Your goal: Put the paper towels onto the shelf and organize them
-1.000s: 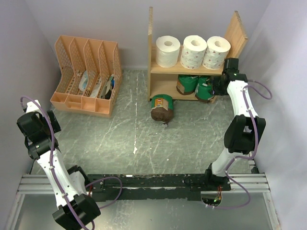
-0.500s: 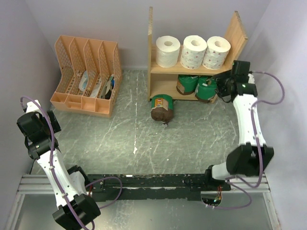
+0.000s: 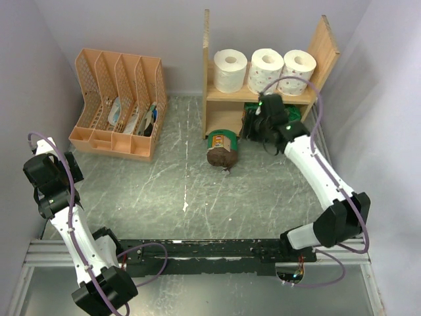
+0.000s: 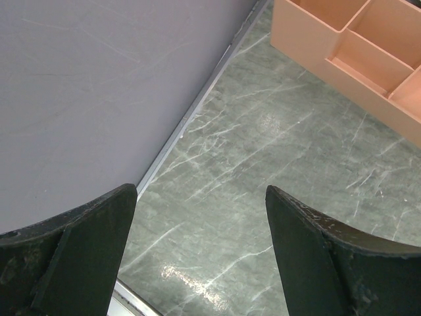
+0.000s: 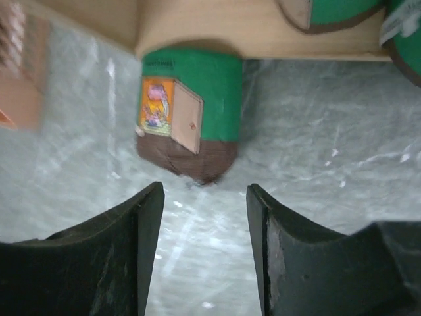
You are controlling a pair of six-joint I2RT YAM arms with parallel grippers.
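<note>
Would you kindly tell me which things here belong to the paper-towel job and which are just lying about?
Job: wooden shelf; three white rolls on its upper board; green rolls on its lower board; brown-ended green roll.
Lying about: orange file organizer.

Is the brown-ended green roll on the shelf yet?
Not yet. The brown-ended green roll lies on the table, just in front of the shelf.

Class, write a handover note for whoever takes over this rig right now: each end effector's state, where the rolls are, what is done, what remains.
Left end effector: open, empty, by the left wall.
Right end effector: open, empty, facing the brown-ended green roll.
Done: three white rolls on the upper board of the shelf; two green rolls on the lower.
Left: that roll lies on the table; shelve it.
</note>
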